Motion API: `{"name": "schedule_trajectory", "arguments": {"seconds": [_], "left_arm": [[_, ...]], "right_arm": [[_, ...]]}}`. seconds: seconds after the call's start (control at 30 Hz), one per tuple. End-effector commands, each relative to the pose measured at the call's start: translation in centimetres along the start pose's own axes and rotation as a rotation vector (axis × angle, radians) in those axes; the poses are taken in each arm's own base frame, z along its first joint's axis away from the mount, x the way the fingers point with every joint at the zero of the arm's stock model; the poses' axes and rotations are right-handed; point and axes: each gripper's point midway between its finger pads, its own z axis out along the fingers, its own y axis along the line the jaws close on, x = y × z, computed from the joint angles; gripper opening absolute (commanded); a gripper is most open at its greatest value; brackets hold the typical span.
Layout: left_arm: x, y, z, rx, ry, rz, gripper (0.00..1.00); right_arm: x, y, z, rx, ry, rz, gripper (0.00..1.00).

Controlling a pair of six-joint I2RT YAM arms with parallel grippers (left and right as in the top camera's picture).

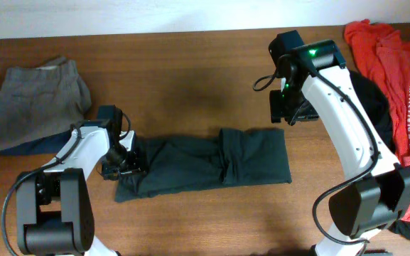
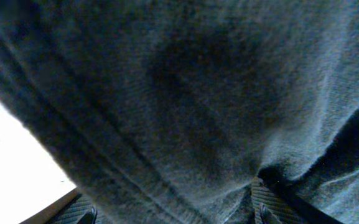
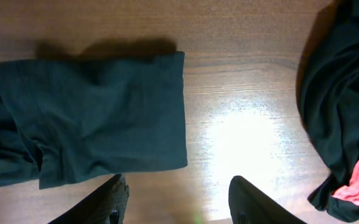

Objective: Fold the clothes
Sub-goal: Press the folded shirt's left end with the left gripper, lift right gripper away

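Observation:
The black T-shirt [image 1: 212, 163] lies on the table folded into a long, narrow strip running left to right; no print shows. My left gripper [image 1: 123, 160] is down at its left end. In the left wrist view the dark cloth [image 2: 185, 93] fills the frame and bulges between the widely spread fingers [image 2: 173, 214]. My right gripper [image 1: 286, 114] hangs open and empty above the table, just beyond the strip's right end. The right wrist view shows that end of the shirt [image 3: 104, 112] lying flat, ahead of the open fingers [image 3: 179, 205].
Grey trousers [image 1: 38, 96] lie folded at the far left. A red shirt with white lettering [image 1: 396, 64] and another black garment [image 1: 371, 99] are heaped at the right edge; both show in the right wrist view [image 3: 341, 93]. The table is brown wood [image 1: 190, 78].

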Motion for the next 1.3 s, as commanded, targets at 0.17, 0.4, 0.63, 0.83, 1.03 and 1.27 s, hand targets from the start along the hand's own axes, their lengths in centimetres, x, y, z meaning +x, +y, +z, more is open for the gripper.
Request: {"name": "schedule_trajectory", "arguments": {"seconds": [0.17, 0.4, 0.63, 0.83, 1.03, 1.27], "left_arm": [[0.0, -0.2, 1.5, 0.024, -0.002, 0.017, 0.83], [-0.4, 1.6, 1.3, -0.08, -0.017, -0.01, 0.99], [-1.2, 1.6, 1.3, -0.083, -0.048, -0.006, 0.99], [-1.7, 1.3, 1.4, -0.067, -0.072, -0.003, 0.99], [-1.5, -0.5, 2.2, 0.046, -0.079, 0.004, 0.98], [0.0, -1.8, 2.9, 0.13, -0.037, 0.003, 0.66]], "right_arm": [[0.2, -0.6, 0.3, 0.025, 0.014, 0.005, 0.57], [0.2, -0.6, 0.3, 0.025, 0.013, 0.005, 0.57], [0.2, -0.6, 0.3, 0.025, 0.013, 0.005, 0.57], [0.3, -0.6, 0.3, 0.026, 0.018, 0.005, 0.57], [0.3, -0.6, 0.3, 0.027, 0.019, 0.004, 0.57], [0.4, -0.6, 0.3, 0.027, 0.021, 0.004, 0.57]]}}
